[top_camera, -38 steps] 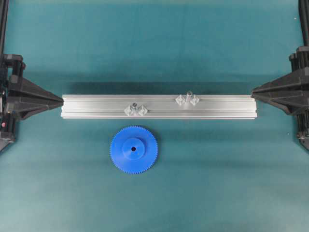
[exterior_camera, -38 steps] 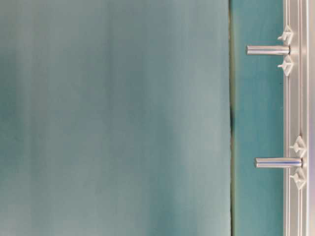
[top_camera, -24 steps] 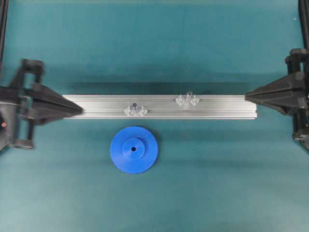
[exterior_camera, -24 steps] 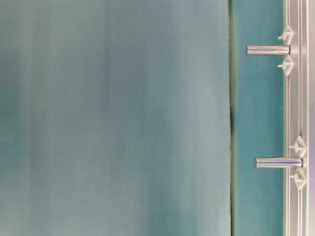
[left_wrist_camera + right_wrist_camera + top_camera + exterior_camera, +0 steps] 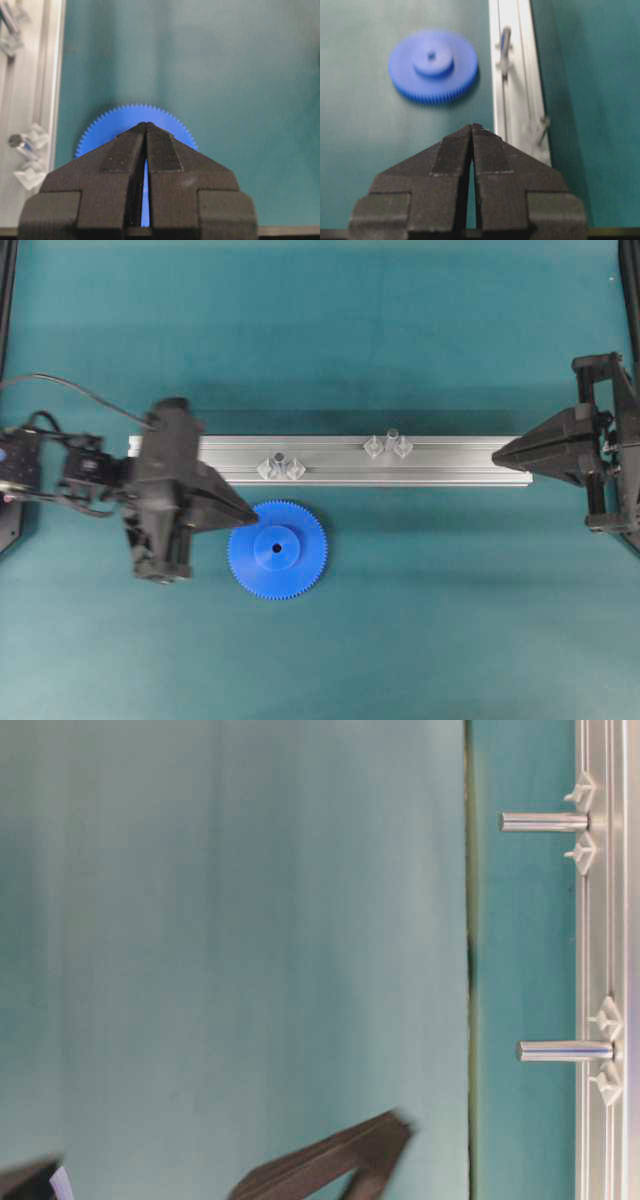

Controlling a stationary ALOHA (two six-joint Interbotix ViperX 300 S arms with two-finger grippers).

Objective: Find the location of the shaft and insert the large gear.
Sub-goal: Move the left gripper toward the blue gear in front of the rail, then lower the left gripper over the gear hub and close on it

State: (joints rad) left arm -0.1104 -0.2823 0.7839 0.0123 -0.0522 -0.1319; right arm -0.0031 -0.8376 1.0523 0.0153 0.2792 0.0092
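Beside large gear (image 5: 277, 549) left edge: closed left gripper (image 5: 250, 517) tip.

A: Alu rail (image 5: 450, 461), posn?
B: Lies lengthwise btwn the two grippers. Rt gripper (image 5: 497, 453) tip sits over rail's rt end; lt gripper (image 5: 250, 517) tip just off its near edge, toward lt end.
A: Surface?
B: Teal mat (image 5: 420, 630) under everything, runs well past both grippers. Rail grooved along its length.
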